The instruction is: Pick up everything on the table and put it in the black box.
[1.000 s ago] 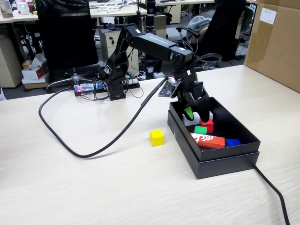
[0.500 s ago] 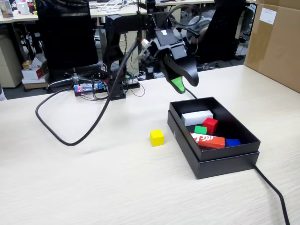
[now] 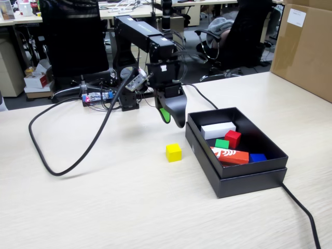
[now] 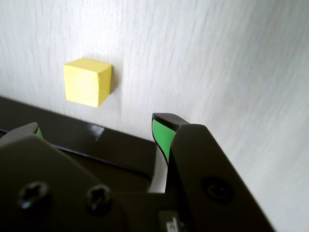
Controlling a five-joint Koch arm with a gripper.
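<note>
The yellow cube [image 3: 174,152] sits alone on the beige table [image 3: 104,207], just left of the black box [image 3: 244,184]. The red cube [image 3: 233,138] and the green cube [image 3: 222,143] lie inside the box. My gripper [image 3: 174,116] hangs above the box's far left corner, open and empty, with green pads. In the wrist view the gripper [image 4: 96,126] has its jaws wide apart over the box's rim [image 4: 96,140]. The yellow cube [image 4: 87,81] lies on the table beyond the rim, untouched.
The box also holds a white oblong block [image 3: 218,129], a red-orange printed block [image 3: 230,155] and a blue piece [image 3: 257,157]. A thick black cable [image 3: 78,150] loops at the left, and another cable [image 3: 301,212] runs off at the front right. A brown carton [image 3: 306,46] stands at the far right.
</note>
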